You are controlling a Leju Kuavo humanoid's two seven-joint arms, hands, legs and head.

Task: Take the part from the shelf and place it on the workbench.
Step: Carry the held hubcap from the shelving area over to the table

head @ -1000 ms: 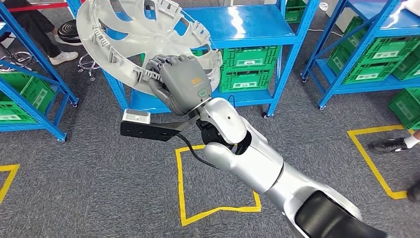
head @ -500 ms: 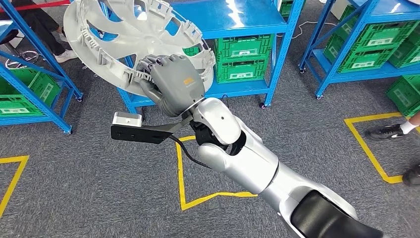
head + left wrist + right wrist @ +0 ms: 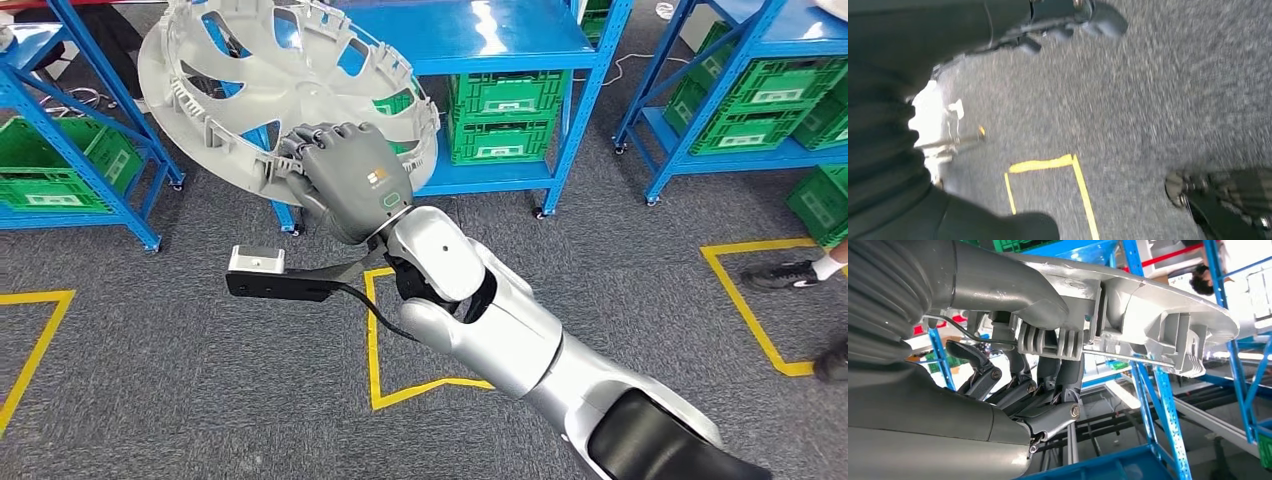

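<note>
- The right hand [image 3: 348, 180] grips the part [image 3: 270, 80], a large grey plastic wheel cover, at its lower rim. The fingers wrap over the ribbed edge; in the right wrist view the thumb [image 3: 998, 282] lies along one face and the darker fingers [image 3: 1048, 375] press the other, with the rim [image 3: 1128, 315] clamped between them.
- The part is off the shelf. It is carried in the air, tilted, in front of the blue shelving [image 3: 480, 40], above the grey carpet [image 3: 150, 400] and a yellow floor marking [image 3: 375, 350].
- No bench is in sight, so the placing step is judged not yet begun.
- The left hand's state cannot be told. The left wrist view is blurred and looks down at carpet and yellow tape [image 3: 1043, 164].
- Handling, as a judgement: the part looks light for its span, thin-walled and fairly stiff, with open spokes and small clip tabs around the rim.
- The tabs and spokes are likely the fragile points. A knock against a shelf upright could snap one.
- Held at one edge only, the wide disc has a long overhang. It may swing or twist in the grip during a turn.
- The ribbed rim is the sound place to hold. The ribs give the fingers purchase on otherwise smooth plastic.
- Green crates [image 3: 500, 125] sit on the lower shelf levels. A person's shoe [image 3: 780, 275] is on the floor to the right, well apart from the arm.
</note>
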